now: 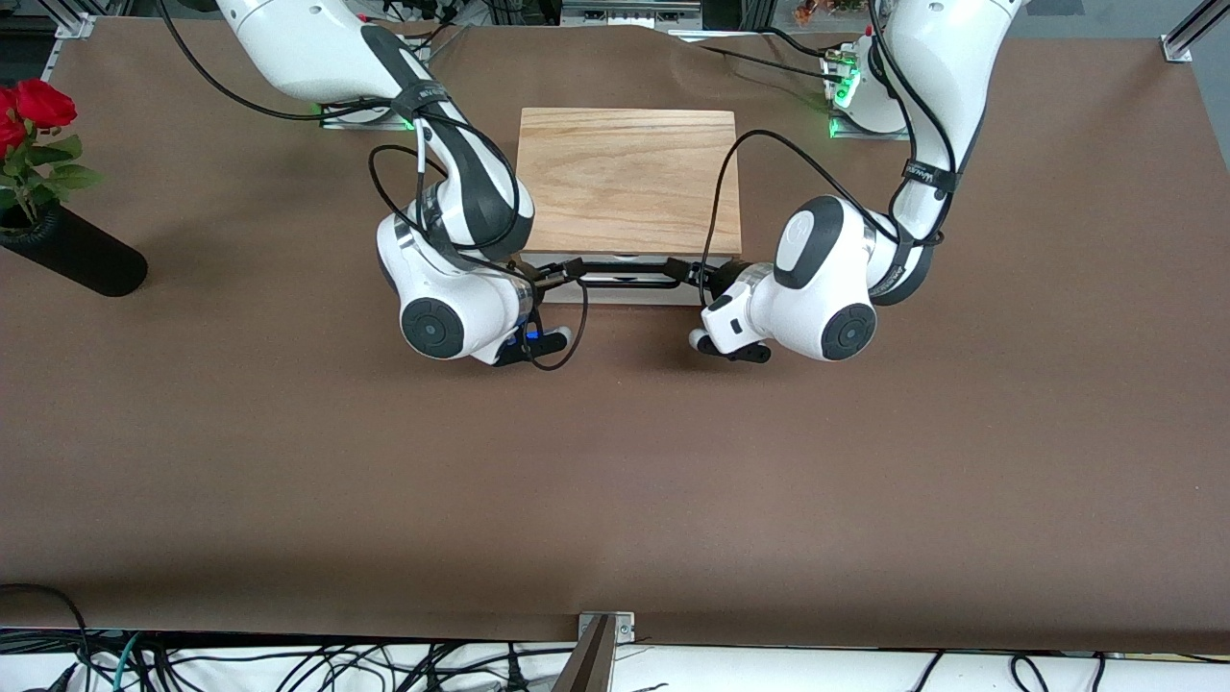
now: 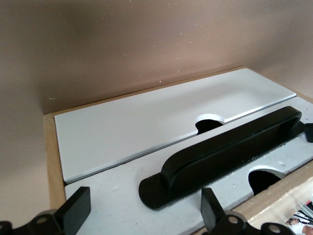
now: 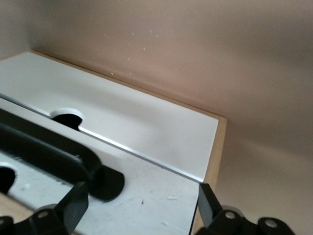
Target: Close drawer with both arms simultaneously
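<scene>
The drawer's white front [image 1: 625, 294] with its long black handle [image 1: 625, 272] sits close under the front edge of the wooden box [image 1: 629, 178]; no tray inside shows. My right gripper [image 1: 557, 275] is open at the handle's end toward the right arm. In the right wrist view my right gripper [image 3: 142, 205] faces the white front [image 3: 156, 196] beside the handle's foot [image 3: 105, 181]. My left gripper [image 1: 694, 275] is open at the handle's other end. In the left wrist view my left gripper [image 2: 145, 215] straddles the handle's foot [image 2: 161, 188] on the front [image 2: 112, 193].
A second white panel with a finger notch [image 2: 146, 122] lies under the drawer front, next to the brown table [image 1: 615, 461]. A black vase with red roses [image 1: 72, 252] lies tilted at the right arm's end of the table.
</scene>
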